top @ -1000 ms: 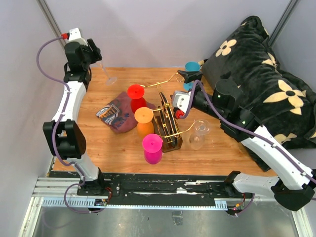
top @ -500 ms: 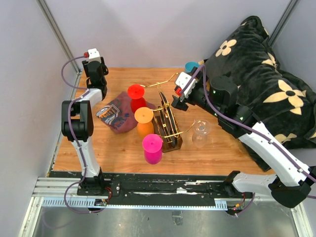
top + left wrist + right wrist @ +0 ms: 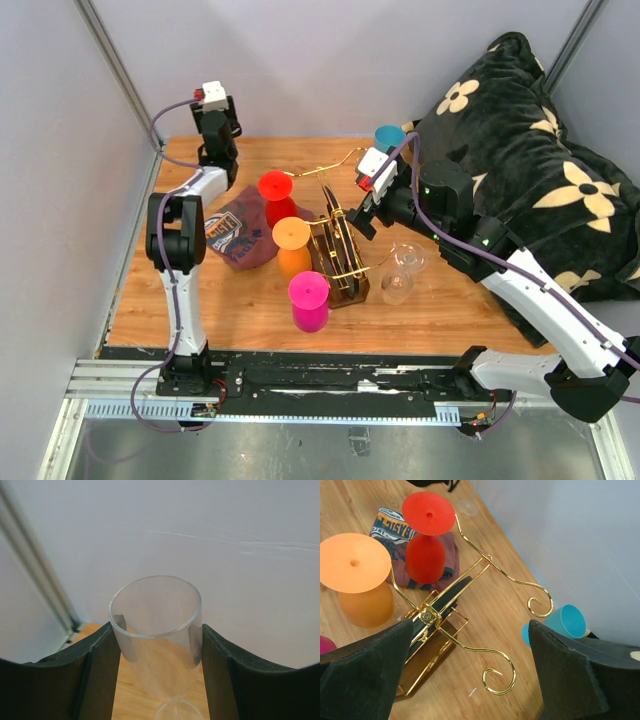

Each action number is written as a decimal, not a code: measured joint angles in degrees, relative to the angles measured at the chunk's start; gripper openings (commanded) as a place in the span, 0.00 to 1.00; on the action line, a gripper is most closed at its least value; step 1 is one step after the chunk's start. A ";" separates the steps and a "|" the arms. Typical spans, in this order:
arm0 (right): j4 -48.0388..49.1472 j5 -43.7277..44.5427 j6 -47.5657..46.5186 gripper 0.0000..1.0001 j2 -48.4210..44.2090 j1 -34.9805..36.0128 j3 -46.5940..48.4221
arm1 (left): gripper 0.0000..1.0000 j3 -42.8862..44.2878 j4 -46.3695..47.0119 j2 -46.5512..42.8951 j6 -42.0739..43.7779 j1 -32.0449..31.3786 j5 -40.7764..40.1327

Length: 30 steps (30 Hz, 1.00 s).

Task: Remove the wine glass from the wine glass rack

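Left pincer (image 3: 157, 645) is up at the far left corner of the table (image 3: 450, 300), part closed on a clear wine glass (image 3: 152, 605), with both fingers (image 3: 95, 670) pressed against the sides of the bowl. Glass is upright in the grip, rim up, round foot just showing below over the wood; can't tell if the foot touches the table. So this glass is off the wine glass rack (image 3: 340, 255) and well apart from it. The rack sits mid-table: dark wood base, upright panels, gold wire arms ending in curls. Three coloured glasses hang upside down, feet up, on its left-side arms: red glass (image 3: 275, 190) farthest, orange glass (image 3: 291, 240) in the middle, pink glass (image 3: 308, 295) nearest the near edge. Right pincer (image 3: 470, 630) hovers over the far right side of the rack, jaws wide apart, nothing between them and touching nothing; the two far right-side wire arms below it are bare. A second clear glass (image 3: 400, 275) is just right of the rack by the near right arm; can't tell if it hangs there or stands on the table. Blue cup (image 3: 388, 135) is at the far edge, beside the black flowered blanket (image 3: 520, 150) bunched along the right edge. A folded printed shirt (image 3: 235, 235) lies left of the rack, partly under the red and orange glasses.
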 measured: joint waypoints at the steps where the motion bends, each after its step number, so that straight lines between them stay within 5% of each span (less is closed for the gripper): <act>1: -0.02 -0.22 0.20 0.97 0.00 0.00 0.00 | 0.01 1.40 0.09 1.38 0.13 -1.14 0.15; 8: -0.22 -0.46 1.03 0.98 -0.09 0.00 -0.15 | 0.07 7.10 -0.39 8.13 -0.76 -5.55 1.29; 14: -0.35 -0.42 1.01 0.99 -0.76 0.00 -1.75 | 0.23 9.25 -1.11 10.60 -0.92 -5.88 2.21; 24: -0.48 -0.11 1.03 0.99 -0.70 0.00 -2.36 | 0.86 7.72 1.16 10.99 0.63 -6.64 2.43; 30: -0.66 -0.09 1.03 0.99 -0.70 0.00 -2.82 | 1.00 7.34 0.26 10.99 -0.33 -6.67 3.06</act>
